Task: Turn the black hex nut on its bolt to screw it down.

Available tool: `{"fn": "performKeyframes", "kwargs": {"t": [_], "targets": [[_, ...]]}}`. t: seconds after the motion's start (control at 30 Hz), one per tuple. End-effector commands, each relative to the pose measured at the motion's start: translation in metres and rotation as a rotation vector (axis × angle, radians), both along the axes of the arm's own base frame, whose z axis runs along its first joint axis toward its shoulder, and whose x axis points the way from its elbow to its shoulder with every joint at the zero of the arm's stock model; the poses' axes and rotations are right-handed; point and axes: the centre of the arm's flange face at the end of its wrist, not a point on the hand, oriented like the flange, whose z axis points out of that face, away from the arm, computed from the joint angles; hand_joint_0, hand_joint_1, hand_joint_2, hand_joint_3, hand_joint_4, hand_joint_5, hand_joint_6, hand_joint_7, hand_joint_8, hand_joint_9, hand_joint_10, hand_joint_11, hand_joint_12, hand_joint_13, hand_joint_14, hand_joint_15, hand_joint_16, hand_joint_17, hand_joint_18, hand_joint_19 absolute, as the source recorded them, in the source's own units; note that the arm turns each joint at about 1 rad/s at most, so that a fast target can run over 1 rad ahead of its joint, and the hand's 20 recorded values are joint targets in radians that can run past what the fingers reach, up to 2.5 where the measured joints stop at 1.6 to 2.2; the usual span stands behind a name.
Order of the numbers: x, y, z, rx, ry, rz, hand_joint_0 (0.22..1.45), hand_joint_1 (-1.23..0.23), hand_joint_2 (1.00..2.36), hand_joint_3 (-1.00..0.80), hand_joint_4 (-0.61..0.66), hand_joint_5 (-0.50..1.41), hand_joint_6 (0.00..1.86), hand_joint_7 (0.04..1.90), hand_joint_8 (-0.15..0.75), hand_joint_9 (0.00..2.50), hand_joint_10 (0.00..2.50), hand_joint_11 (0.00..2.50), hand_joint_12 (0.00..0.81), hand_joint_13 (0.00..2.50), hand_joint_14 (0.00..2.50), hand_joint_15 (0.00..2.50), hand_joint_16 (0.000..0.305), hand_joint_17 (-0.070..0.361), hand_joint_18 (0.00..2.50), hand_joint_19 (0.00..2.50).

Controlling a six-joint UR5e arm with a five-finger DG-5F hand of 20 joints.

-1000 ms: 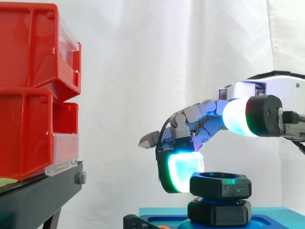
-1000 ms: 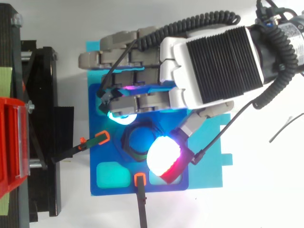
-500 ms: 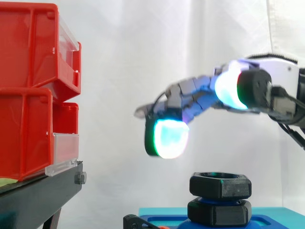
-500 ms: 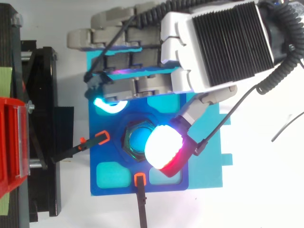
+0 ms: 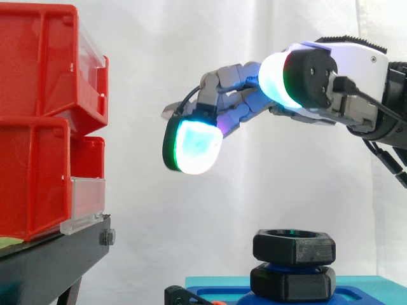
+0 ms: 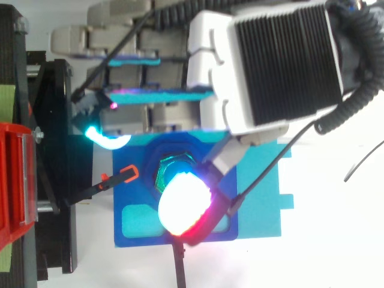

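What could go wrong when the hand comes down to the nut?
The hand hangs open, high above the nut. Coming down off-centre, its thick pads might land on the nut's top instead of gripping its sides. A finger might also catch the orange-tipped clamp beside the nut.

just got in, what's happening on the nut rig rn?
The robot hand hovers well above the black hex nut, with its fingers relaxed and holding nothing. The nut sits untouched on top of a second black hex piece on the blue fixture. Red bins stand off to one side.
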Motion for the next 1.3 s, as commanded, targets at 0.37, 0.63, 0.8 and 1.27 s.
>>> {"fn": "performKeyframes", "kwargs": {"t": [0.37,0.63,0.8,1.27], "targets": [[-0.002,0.056,-0.02,-0.033,0.115,-0.048,0.53,-0.1,1.0,-0.5,0.15,-0.07,0.5,1.14,0.296,0.74,0.0,0.13,0.359,0.32,0.0,0.0,0.051,0.116,0.36,0.27],[-0.004,0.065,-0.022,-0.039,0.138,-0.037,0.53,-0.12,1.0,-0.5,0.1,-0.03,0.5,1.33,0.288,0.78,0.0,0.13,0.355,0.34,0.0,0.0,0.051,0.114,0.37,0.27],[-0.003,0.071,-0.023,-0.054,0.135,-0.03,0.53,-0.13,1.0,-0.5,0.1,-0.03,0.5,1.36,0.285,0.79,0.0,0.13,0.354,0.34,0.0,0.0,0.051,0.115,0.38,0.27],[-0.002,0.079,-0.021,-0.07,0.112,-0.022,0.53,-0.14,1.0,-0.5,0.08,-0.02,0.5,1.41,0.28,0.81,0.0,0.13,0.35,0.35,0.0,0.0,0.05,0.114,0.39,0.26]]}}
